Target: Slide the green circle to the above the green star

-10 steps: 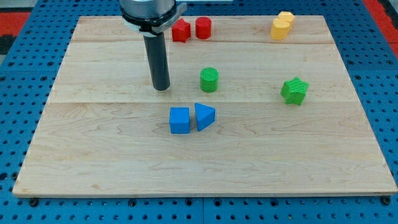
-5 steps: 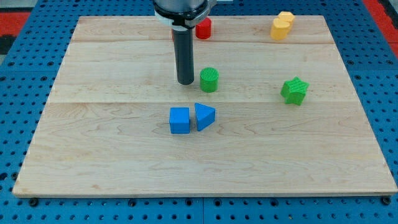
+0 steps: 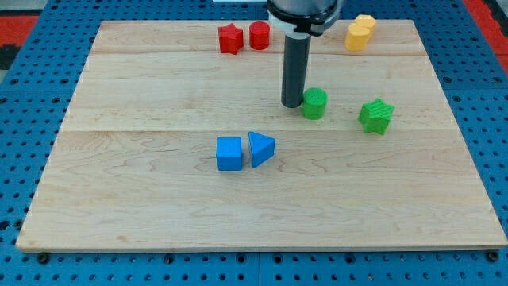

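Green circle [image 3: 314,103]: mid-bench, left of green star [image 3: 375,116], near but apart, not yet on its far side. My tip [image 3: 292,104]: touching circle's left flank. Jaws: none fitted, plain rod only. Risk: straight rightward push likely ramming circle into star; off-centre contact letting circle slip aside

Lighting: bright, even, diffuse overhead; no glare on the wooden board [image 3: 143,199]. Shadows: short and soft beneath blocks. Focus: sharp throughout, no edge distortion evident.
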